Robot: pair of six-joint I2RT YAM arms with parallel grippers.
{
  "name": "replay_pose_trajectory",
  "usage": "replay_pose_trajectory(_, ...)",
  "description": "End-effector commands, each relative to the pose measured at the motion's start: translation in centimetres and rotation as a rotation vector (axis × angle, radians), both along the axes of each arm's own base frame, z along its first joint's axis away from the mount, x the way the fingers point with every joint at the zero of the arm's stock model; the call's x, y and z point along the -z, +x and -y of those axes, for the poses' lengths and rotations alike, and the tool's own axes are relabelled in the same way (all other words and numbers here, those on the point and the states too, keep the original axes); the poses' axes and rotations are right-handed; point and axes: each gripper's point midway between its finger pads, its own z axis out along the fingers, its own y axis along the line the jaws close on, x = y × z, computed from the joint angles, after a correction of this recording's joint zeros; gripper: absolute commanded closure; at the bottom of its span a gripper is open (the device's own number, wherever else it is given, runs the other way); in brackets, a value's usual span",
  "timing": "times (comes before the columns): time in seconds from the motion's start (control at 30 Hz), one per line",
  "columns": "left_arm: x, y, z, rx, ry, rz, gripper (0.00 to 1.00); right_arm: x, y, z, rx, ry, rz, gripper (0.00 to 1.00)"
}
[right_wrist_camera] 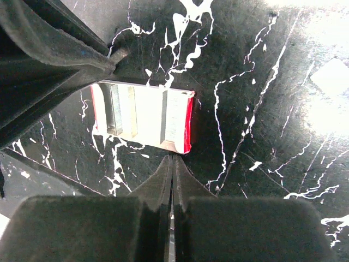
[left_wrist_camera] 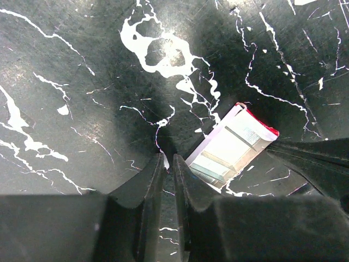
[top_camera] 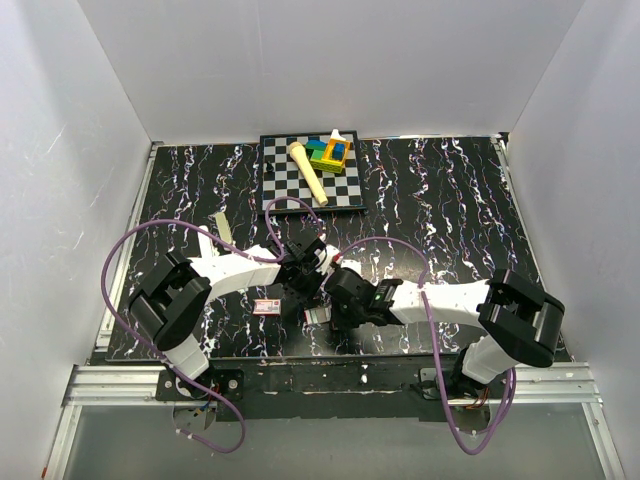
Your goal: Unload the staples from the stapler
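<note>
A small red-and-white cardboard tray lies open on the black marbled table, with thin silvery strips of staples lying in it. It also shows in the left wrist view and the top view. My right gripper is shut, its tips right at the tray's near edge; I cannot tell if anything thin is between the fingers. My left gripper is all but shut with a narrow empty gap, low over the table just left of the tray. No stapler shows; the arms hide the spot where they meet.
A second small red-and-white box lies left of the grippers. A checkered board at the back holds coloured blocks and a cream cylinder. A pale strip lies at the left. White walls close in three sides.
</note>
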Motion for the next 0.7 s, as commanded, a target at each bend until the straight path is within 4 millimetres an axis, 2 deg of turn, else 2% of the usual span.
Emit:
replay_pose_trajectory(0.0,-0.3,-0.9,0.7,0.054,-0.011,-0.014,0.87,-0.5,1.9,1.2,0.094,-0.032,0.027,0.99)
replay_pose_trajectory(0.37,-0.5,-1.1,0.8,0.058,-0.009,-0.012,0.88,-0.9,2.1,1.2,0.091,-0.043,0.030,0.99)
replay_pose_trajectory(0.53,-1.2,-0.4,0.5,0.038,-0.006,0.028,0.87,-2.9,2.1,2.2,0.079,-0.036,0.068,0.98)
replay_pose_trajectory(0.67,-2.1,0.1,0.5,0.025,-0.017,0.070,0.82,-4.8,1.8,3.4,0.061,-0.029,0.104,0.89)
